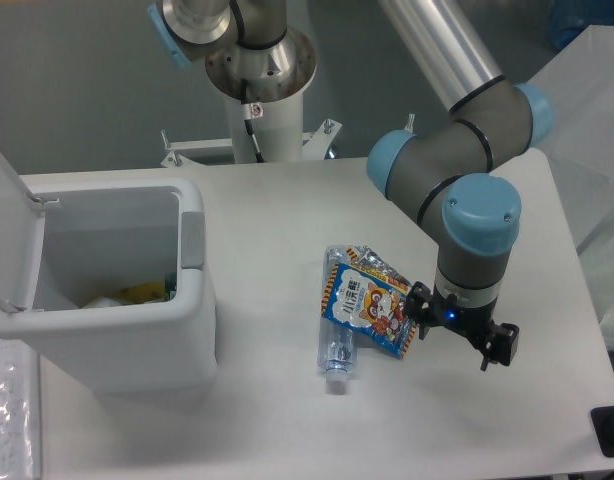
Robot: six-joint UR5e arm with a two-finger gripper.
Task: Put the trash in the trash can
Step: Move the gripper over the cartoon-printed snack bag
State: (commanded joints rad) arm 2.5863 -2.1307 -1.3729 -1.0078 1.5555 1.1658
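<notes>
The bin (137, 340) is smooth white plastic with a soft sheen. The packet (372, 300) is glossy printed film, the bottle (335, 345) clear shiny plastic. The worktop (287, 220) looks matt white.

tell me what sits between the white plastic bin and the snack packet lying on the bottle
Nothing: in the fixed camera view, only bare white table lies between the large white plastic bin and the blue-and-orange snack packet lying across the clear plastic bottle.
</notes>
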